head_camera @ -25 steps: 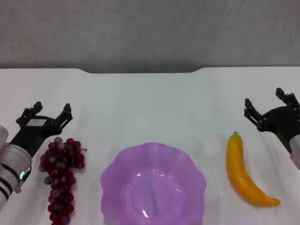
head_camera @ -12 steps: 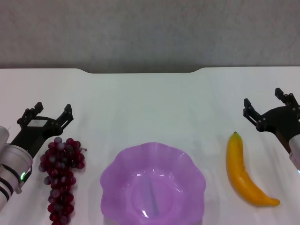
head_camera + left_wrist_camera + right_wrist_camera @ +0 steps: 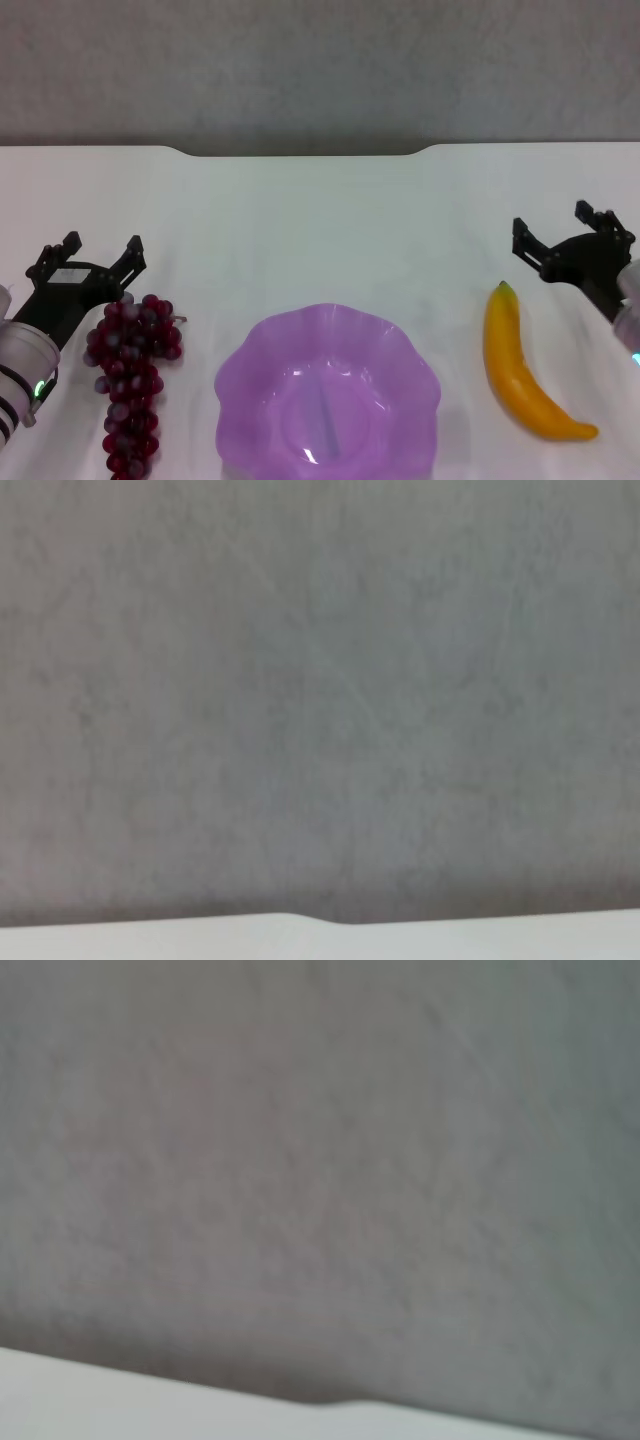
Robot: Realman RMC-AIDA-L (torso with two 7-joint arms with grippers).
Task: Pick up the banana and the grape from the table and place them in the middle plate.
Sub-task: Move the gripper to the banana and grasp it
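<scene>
In the head view the purple scalloped plate [image 3: 400, 345] sits at the front middle of the white table [image 3: 320, 220]. Left of it lies the dark red grape bunch [image 3: 130, 375]. Just behind the bunch's far end my left gripper [image 3: 90, 255] stands open, empty. The yellow banana [image 3: 515, 365] lies to the right of the plate. My right gripper [image 3: 562, 230] is open and empty, a little beyond and right of the banana's dark tip. Both wrist views show only grey wall and a strip of table edge.
The table's far edge [image 3: 300, 152] has a notch in its middle, with a grey wall [image 3: 320, 70] behind it. Bare white tabletop stretches between the plate and the far edge.
My left gripper has drawn back toward the near left, staying open. My right gripper has shifted slightly left, closer to the banana's tip. Fruit and plate have not moved.
</scene>
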